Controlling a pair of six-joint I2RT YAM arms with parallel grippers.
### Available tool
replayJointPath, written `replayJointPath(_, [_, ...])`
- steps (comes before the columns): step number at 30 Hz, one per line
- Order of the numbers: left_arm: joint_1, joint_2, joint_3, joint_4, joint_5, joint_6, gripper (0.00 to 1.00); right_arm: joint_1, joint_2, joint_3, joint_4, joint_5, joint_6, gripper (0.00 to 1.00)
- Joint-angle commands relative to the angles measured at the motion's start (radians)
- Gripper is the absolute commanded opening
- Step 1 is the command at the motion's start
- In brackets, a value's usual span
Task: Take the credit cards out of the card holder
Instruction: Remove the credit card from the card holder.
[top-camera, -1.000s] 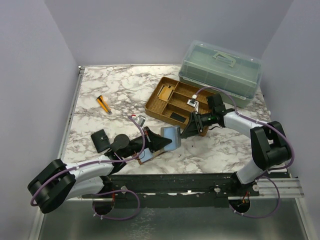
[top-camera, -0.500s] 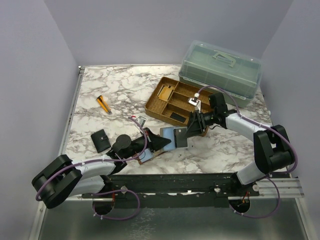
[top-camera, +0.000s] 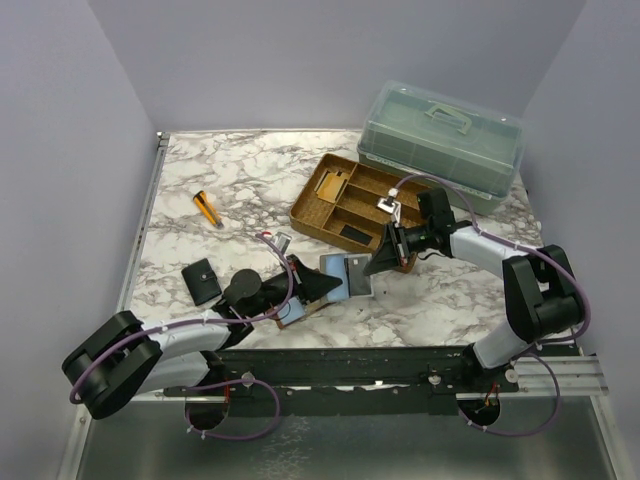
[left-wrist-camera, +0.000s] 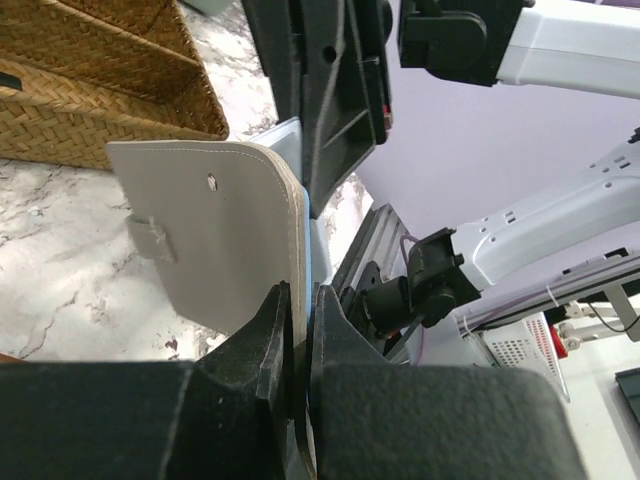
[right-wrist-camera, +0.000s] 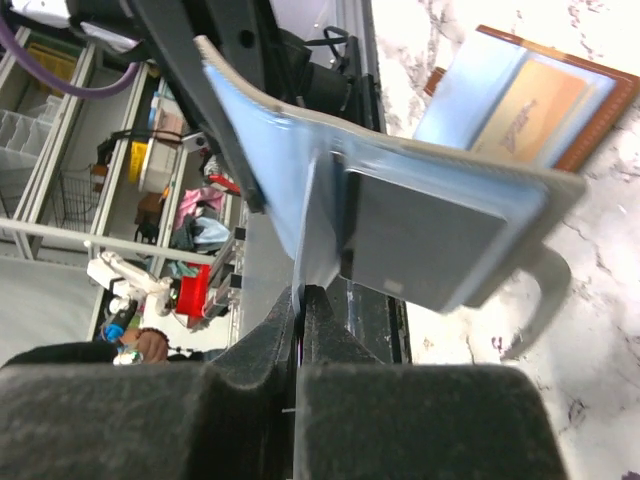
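Lying open beside the left pincer (left-wrist-camera: 300, 330), the reddish-brown leather item is ungripped; that pincer and the right pincer (right-wrist-camera: 300, 310) are clamped on the blue-grey card holder.

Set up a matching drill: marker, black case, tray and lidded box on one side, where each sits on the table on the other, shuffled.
Things:
1. marker
2. case
3. tray
4. box

Places:
a. far right corner
b. left, nearer the robot
c. left, farther back, lying alone
d. right of centre, just in front of the box

Pairs: 1-c, 2-b, 3-d, 4-a
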Motion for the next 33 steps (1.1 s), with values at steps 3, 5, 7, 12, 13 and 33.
replayJointPath(3, [0.003, -0.039, -0.009, 0.060, -0.004, -0.021, 0.00, 0.000, 0.024, 0.009, -0.059, 0.085, -0.053, 0.00])
replayJointPath(5, [0.011, -0.046, -0.018, 0.057, -0.001, -0.033, 0.00, -0.002, 0.018, 0.011, -0.062, 0.066, -0.063, 0.00])
replayJointPath(7, [0.036, -0.060, -0.035, 0.025, -0.010, -0.067, 0.12, -0.006, 0.003, 0.009, -0.056, 0.028, -0.068, 0.00])
replayJointPath(12, [0.074, -0.166, -0.047, -0.210, -0.084, -0.113, 0.51, -0.032, -0.041, -0.028, 0.020, 0.018, -0.024, 0.00])
replayJointPath(13, [0.077, -0.204, -0.028, -0.331, -0.097, -0.105, 0.54, -0.037, -0.040, -0.031, 0.022, 0.025, -0.023, 0.00])
replayJointPath(33, [-0.041, -0.088, 0.490, -0.705, 0.034, -0.165, 0.73, -0.039, -0.011, -0.017, -0.060, 0.202, -0.117, 0.00])
